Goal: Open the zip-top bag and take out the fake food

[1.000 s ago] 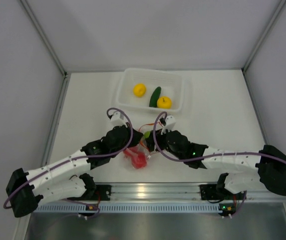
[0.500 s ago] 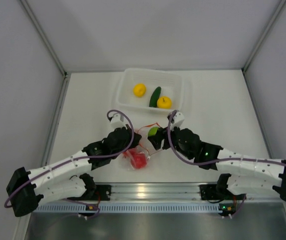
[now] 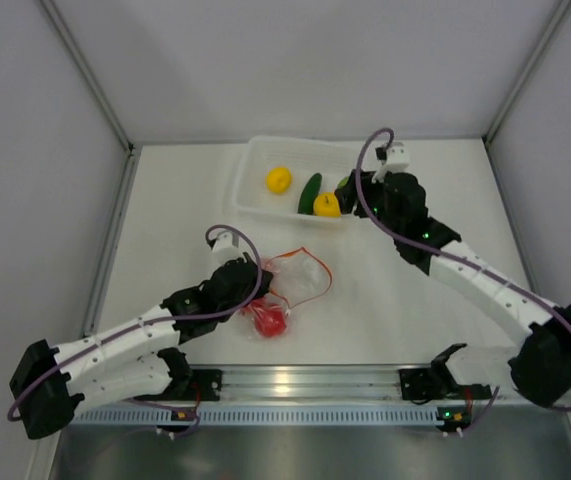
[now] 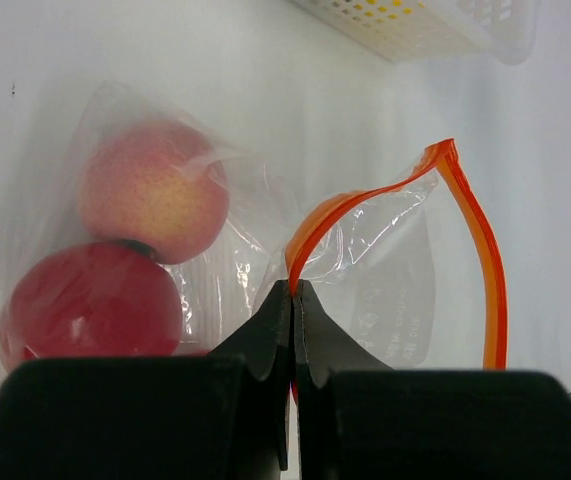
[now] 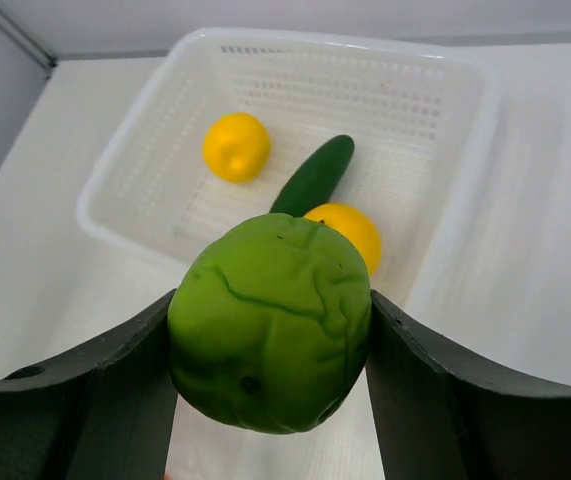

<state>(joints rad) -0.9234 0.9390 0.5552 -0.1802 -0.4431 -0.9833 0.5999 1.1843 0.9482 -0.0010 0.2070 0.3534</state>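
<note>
The zip-top bag (image 4: 390,270) lies open on the table, its orange-red zip strip (image 4: 475,250) curved into a loop. My left gripper (image 4: 293,292) is shut on one end of that strip. Inside the bag sit a pink fruit (image 4: 155,190) and a red one (image 4: 90,305), seen from above as a red lump (image 3: 270,320). My right gripper (image 5: 270,330) is shut on a light-green round fruit (image 5: 265,300) and holds it above the near right edge of the white basket (image 3: 255,165). In the basket lie two yellow fruits (image 5: 236,146) (image 5: 355,228) and a dark green cucumber (image 5: 313,175).
The basket's perforated wall (image 5: 145,150) stands at the back of the table, just below and ahead of the right gripper. The left arm (image 3: 135,330) stretches low across the front left. Grey walls (image 3: 25,150) close in on both sides of the table.
The right arm has lifted the green fruit away from the bag and carried it back and to the right, up over the basket. The left gripper has kept its hold on the strip.
</note>
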